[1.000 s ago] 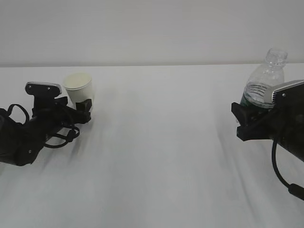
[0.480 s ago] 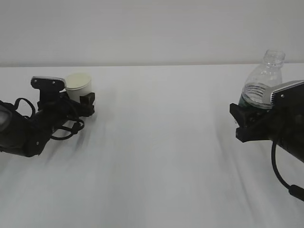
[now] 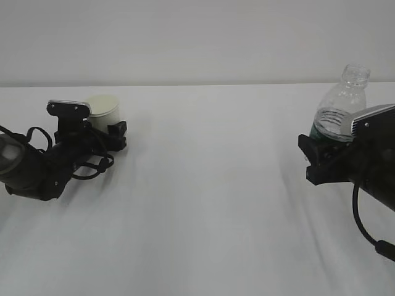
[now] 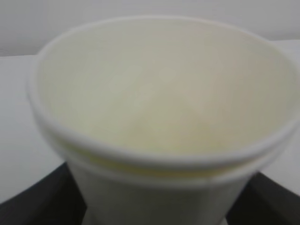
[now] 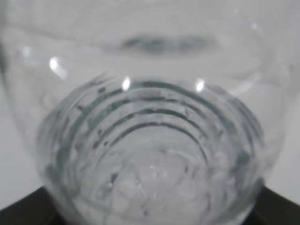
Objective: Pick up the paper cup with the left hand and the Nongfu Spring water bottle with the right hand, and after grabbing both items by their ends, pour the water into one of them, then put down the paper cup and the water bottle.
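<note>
Since a second ago, the black left hand had moved a little right and farther back with the small white paper cup between its open jaws, while the black right hand had stayed put, its jaws grasping the clear ribbed water bottle with the dark green label. Both were over a plain white surface with a pale wall behind. The cup looked empty inside, and the bottle stood upright with no cap.

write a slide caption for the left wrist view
Close-up of the empty white paper cup, cream inside, between the left gripper's open dark fingers.
</note>
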